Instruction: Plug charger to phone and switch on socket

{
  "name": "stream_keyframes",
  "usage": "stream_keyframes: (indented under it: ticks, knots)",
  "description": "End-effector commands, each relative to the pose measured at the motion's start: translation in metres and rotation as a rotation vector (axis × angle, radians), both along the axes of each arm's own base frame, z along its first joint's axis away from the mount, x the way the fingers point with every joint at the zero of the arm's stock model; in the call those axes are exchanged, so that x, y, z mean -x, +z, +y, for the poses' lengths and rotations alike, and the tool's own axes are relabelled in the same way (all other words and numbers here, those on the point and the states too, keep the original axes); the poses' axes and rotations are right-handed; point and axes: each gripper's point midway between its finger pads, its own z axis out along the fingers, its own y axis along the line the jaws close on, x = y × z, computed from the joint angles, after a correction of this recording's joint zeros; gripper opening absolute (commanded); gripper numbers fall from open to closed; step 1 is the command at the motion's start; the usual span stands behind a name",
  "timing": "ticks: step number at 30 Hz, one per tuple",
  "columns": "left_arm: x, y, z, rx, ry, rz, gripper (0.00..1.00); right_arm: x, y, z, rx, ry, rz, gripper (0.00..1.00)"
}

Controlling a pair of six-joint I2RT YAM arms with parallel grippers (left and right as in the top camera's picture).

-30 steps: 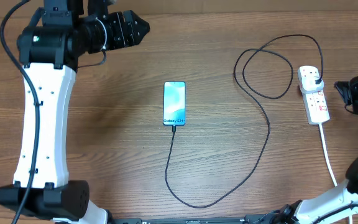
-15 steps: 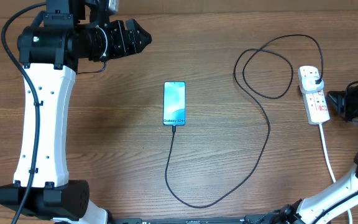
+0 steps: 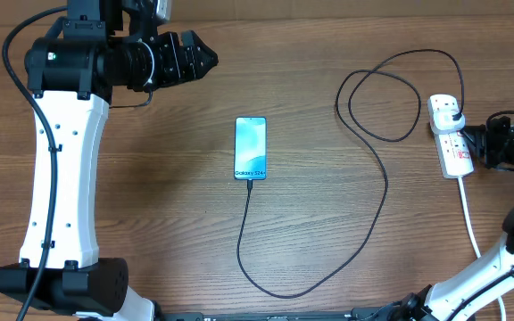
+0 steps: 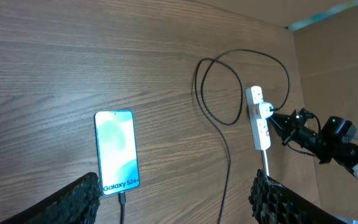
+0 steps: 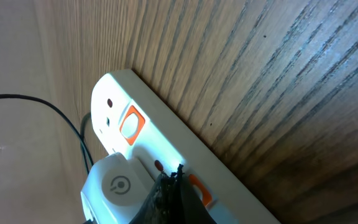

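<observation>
The phone (image 3: 250, 148) lies flat mid-table, screen lit, and also shows in the left wrist view (image 4: 117, 152). The charger cable (image 3: 386, 183) runs from the phone's lower edge, loops, and ends at a plug (image 3: 453, 112) seated in the white socket strip (image 3: 456, 153). My right gripper (image 3: 472, 139) is shut, its tip touching the strip's right side. In the right wrist view the closed tips (image 5: 178, 175) rest on the strip (image 5: 166, 134) beside a red switch (image 5: 199, 188), next to a white adapter (image 5: 114, 185). My left gripper (image 3: 200, 57) is open and empty, high at the far left.
The strip's thick white cord (image 3: 471, 223) runs toward the front edge. A second red switch (image 5: 129, 122) sits further along the strip. The cable's slack forms a loop (image 3: 377, 94) left of the strip. The left arm's white column (image 3: 61, 178) stands at the left.
My right gripper has moved left from the table's right edge until its closed tip meets the socket strip. The left gripper shifted slightly. Phone and cable have not moved.
</observation>
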Motion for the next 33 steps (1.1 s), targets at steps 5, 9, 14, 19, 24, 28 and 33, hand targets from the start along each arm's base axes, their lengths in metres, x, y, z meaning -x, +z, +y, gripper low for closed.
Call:
stream_keyframes:
  ticks: [5, 9, 14, 19, 24, 28, 33]
  knots:
    - [0.001, -0.001, 0.000, -0.007, -0.014, -0.004, 0.81, -0.009, 0.006, 0.006, -0.002, 0.020, -0.017, 0.04]
    - [0.001, -0.001, -0.001, -0.007, -0.015, -0.003, 0.81, -0.005, 0.004, 0.008, -0.015, 0.020, 0.000, 0.04]
    - [0.001, -0.001, -0.001, -0.007, -0.015, -0.003, 0.82, -0.003, 0.003, 0.010, -0.023, 0.020, 0.009, 0.04]
    - [0.001, -0.001, -0.001, -0.007, -0.015, -0.003, 0.83, -0.002, 0.002, 0.010, -0.025, 0.018, 0.019, 0.04]
    - [0.001, -0.001, -0.001, -0.006, -0.015, -0.003, 0.84, 0.000, 0.001, 0.011, -0.030, 0.018, 0.030, 0.04]
    - [0.001, -0.001, -0.001, -0.005, -0.016, -0.003, 0.84, 0.002, -0.001, 0.013, -0.035, 0.019, 0.038, 0.04]
    - [0.001, -0.001, -0.001, -0.004, -0.016, -0.003, 0.84, 0.004, -0.007, 0.019, -0.030, 0.025, 0.061, 0.04]
